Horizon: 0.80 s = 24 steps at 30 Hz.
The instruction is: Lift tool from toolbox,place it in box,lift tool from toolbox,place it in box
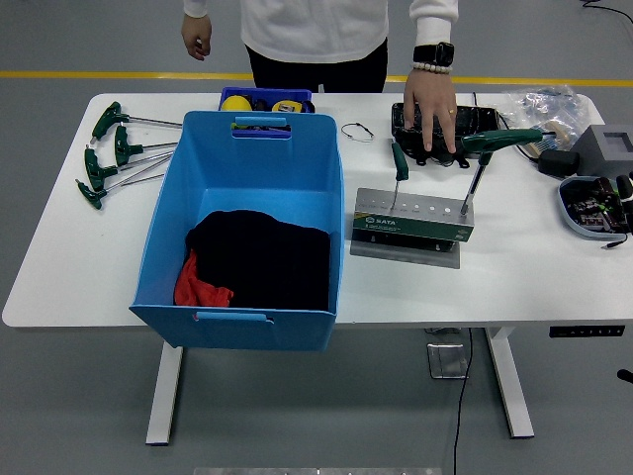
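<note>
- Since only black fingers of a robot hand show up at the right edge, there's little to say about its hands; the white table (534, 282) fills the view, corners cut off by nothing much.
- Big blue plastic bin (245, 230) sits left of centre, with black cloth (265, 259) and a bit of red cloth (198, 287) in the bottom, hard to tell what's under them.
- Person at the far side, cropped at the chest; one hand (432, 107) lies flat, fingers spread, on a black tray (473, 123).
- Grey tool stand (414, 216) right beside the bin holds a green-handled screwdriver (398, 170) and a green T-handle wrench (495, 145), both upright in holes.
- More T-handle wrenches (109, 153) lie loose far left.
- Small blue tray (265, 99) behind the bin is mostly hidden.
</note>
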Each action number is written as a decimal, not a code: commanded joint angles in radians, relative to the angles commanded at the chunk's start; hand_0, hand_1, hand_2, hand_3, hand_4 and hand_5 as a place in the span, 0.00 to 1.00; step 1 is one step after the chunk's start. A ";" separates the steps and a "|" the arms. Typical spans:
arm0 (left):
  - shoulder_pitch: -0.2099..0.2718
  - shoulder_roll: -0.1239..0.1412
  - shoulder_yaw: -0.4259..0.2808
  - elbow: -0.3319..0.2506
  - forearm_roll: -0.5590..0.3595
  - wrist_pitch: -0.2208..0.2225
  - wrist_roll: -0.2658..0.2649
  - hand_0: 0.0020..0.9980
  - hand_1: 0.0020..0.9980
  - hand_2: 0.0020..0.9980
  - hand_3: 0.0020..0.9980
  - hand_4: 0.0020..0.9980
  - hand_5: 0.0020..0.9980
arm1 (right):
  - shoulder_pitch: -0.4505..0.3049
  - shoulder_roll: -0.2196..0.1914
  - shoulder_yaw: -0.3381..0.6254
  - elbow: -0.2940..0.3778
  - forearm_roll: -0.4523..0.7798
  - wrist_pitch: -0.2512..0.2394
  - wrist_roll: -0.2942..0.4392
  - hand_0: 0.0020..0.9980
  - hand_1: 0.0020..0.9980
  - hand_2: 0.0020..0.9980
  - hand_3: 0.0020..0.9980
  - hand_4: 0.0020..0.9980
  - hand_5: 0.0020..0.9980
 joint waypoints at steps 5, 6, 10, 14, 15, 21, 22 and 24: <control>-0.001 0.001 0.003 0.000 -0.003 -0.001 0.000 0.75 0.73 0.71 0.67 0.69 0.63 | 0.000 -0.001 0.004 0.003 -0.006 -0.003 -0.001 0.97 0.88 0.91 0.95 1.00 0.82; -0.002 0.001 0.003 0.000 -0.002 -0.001 0.000 0.75 0.72 0.71 0.67 0.69 0.63 | 0.000 -0.002 0.005 0.006 -0.010 -0.004 -0.002 0.98 0.88 0.92 0.95 1.00 0.81; -0.001 0.001 0.001 0.000 -0.003 -0.001 -0.001 0.75 0.72 0.71 0.67 0.69 0.63 | 0.000 -0.012 0.007 0.024 -0.031 -0.007 -0.001 0.98 0.88 0.92 0.95 1.00 0.81; -0.002 0.001 0.004 0.000 -0.004 -0.002 -0.001 0.75 0.72 0.71 0.67 0.69 0.63 | 0.002 -0.027 -0.005 0.050 -0.040 0.004 0.004 0.98 0.88 0.93 0.96 1.00 0.78; -0.002 0.001 0.004 0.000 -0.005 -0.002 -0.001 0.75 0.72 0.71 0.67 0.69 0.63 | 0.002 -0.031 -0.010 0.055 -0.044 0.005 0.004 0.98 0.88 0.93 0.96 1.00 0.78; -0.004 0.001 0.001 0.000 -0.001 -0.003 0.001 0.75 0.72 0.71 0.67 0.69 0.63 | 0.024 -0.091 -0.065 0.118 -0.101 -0.005 -0.003 0.98 0.90 0.94 0.97 1.00 0.68; -0.004 0.001 0.001 0.000 -0.002 -0.004 0.001 0.75 0.72 0.71 0.67 0.69 0.63 | 0.030 -0.103 -0.079 0.131 -0.111 -0.004 -0.005 0.98 0.90 0.94 0.97 1.00 0.68; -0.006 0.001 0.002 0.000 -0.005 -0.003 0.001 0.75 0.72 0.71 0.67 0.69 0.63 | 0.054 -0.133 -0.117 0.167 -0.075 0.006 -0.003 1.00 0.93 0.96 1.00 1.00 0.65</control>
